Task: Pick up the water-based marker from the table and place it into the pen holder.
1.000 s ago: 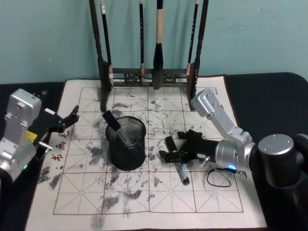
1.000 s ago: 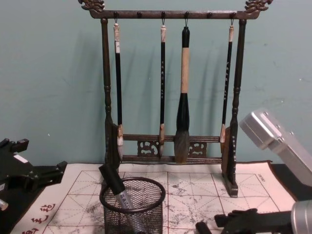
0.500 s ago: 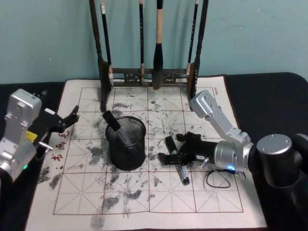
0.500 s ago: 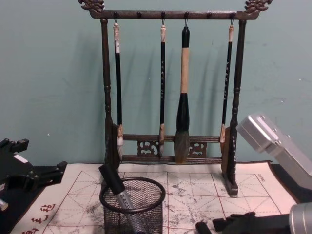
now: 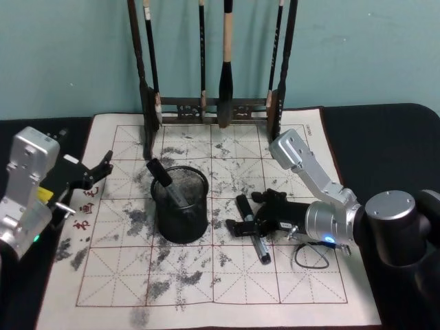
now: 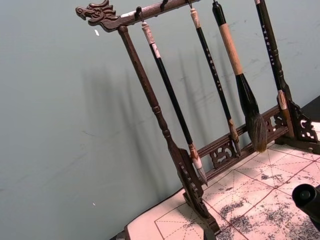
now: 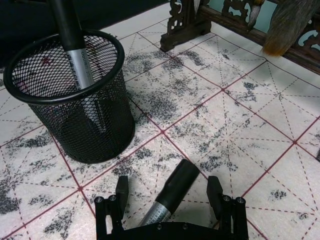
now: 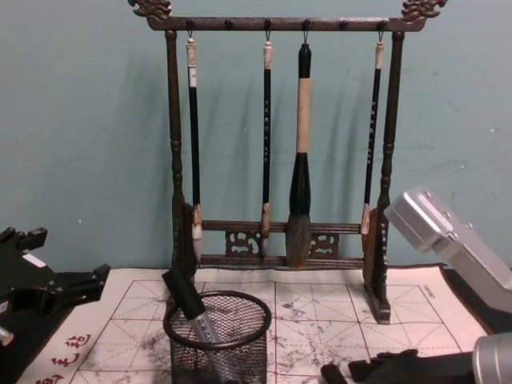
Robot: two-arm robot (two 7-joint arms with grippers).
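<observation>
The right gripper [image 7: 168, 188] is lowered to the mat [image 5: 172, 275], with its jaws spread apart and nothing clasped. The marker [image 5: 256, 240] is straddled by them: in the right wrist view one finger [image 7: 121, 191] is seen on each side of the black cap, with a gap left on both sides. The marker lies flat on the mat, right of the pen holder [image 5: 180, 221] and apart from it, its capped end turned toward the rack [image 5: 213, 104] and its other end toward the robot. A small loop of cable is seen on the mat just beyond the right wrist.

The pen holder stands upright near the middle of the mat. A second marker [image 5: 163, 180] is already held in it, leaned against the rim with its black cap above it. Behind, at the far edge of the mat, the rack stands with brushes [image 8: 298, 160] hung from it. The mat is spread on the table [image 5: 385, 137].

The left gripper [image 5: 103, 167] is parked at the mat's left edge, well away from the holder.
</observation>
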